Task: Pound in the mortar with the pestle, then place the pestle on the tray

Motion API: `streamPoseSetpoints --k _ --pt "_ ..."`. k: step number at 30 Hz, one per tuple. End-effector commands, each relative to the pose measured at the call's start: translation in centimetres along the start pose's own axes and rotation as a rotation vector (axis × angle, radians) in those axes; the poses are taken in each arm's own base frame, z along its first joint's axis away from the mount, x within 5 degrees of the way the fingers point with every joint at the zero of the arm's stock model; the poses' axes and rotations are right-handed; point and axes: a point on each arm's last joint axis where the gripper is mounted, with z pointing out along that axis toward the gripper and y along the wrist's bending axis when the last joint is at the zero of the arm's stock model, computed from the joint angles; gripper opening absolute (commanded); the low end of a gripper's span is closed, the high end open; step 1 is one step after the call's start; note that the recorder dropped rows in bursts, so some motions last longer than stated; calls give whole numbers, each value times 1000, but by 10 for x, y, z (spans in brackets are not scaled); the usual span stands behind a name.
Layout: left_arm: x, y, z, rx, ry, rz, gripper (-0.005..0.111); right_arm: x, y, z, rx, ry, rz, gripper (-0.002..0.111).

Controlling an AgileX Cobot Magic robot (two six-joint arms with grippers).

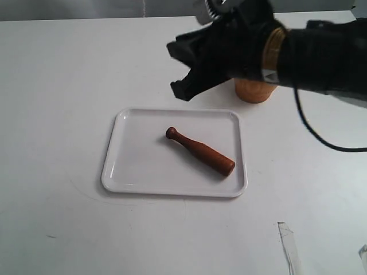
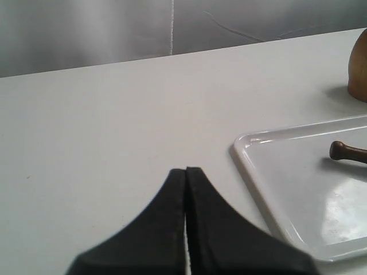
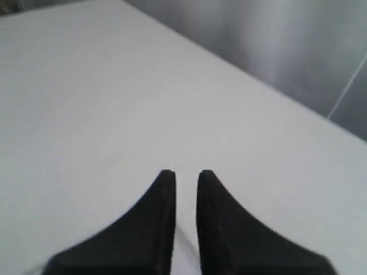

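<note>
The dark reddish-brown pestle [image 1: 200,152] lies diagonally on the white tray [image 1: 114,166], knob end toward the back left, with nothing touching it. Behind the tray's far right corner stands the brown mortar [image 1: 252,90], mostly hidden by my right arm. My right gripper [image 1: 178,70] hangs above the tray's far edge, open and empty; its wrist view shows only bare table and the grey wall past the gripper [image 3: 185,175]. My left gripper [image 2: 186,170] is shut and empty, left of the tray [image 2: 252,166]. That view catches the pestle's knob [image 2: 347,151] and an edge of the mortar [image 2: 360,69].
A black cable [image 1: 321,137] loops down from the right arm over the table to the right of the tray. A clear strip [image 1: 289,246] lies near the front right edge. A grey wall backs the white table.
</note>
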Motion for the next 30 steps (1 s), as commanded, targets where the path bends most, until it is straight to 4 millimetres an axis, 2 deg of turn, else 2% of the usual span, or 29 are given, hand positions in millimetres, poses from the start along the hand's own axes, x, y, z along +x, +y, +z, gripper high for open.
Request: streamPoseSetpoints --k 1,6,9,15,18,23,30 --pt "0 -1 0 8 -7 -12 0 -17 9 -49 12 -111 -32 0" --pt "0 -1 0 8 -7 -12 0 2 29 -98 -50 -217 -43 0" --pt "0 -1 0 8 -7 -12 0 15 42 -118 -114 -290 -43 0" --pt "0 -1 0 8 -7 -12 0 39 58 -145 -200 -375 -2 0" --pt "0 -1 0 8 -7 -12 0 47 61 -152 -200 -379 2 0" --pt "0 -1 0 8 -7 -12 0 58 62 -154 -211 -340 133 0" --pt "0 -1 0 8 -7 -12 0 91 52 -156 -38 -141 176 0"
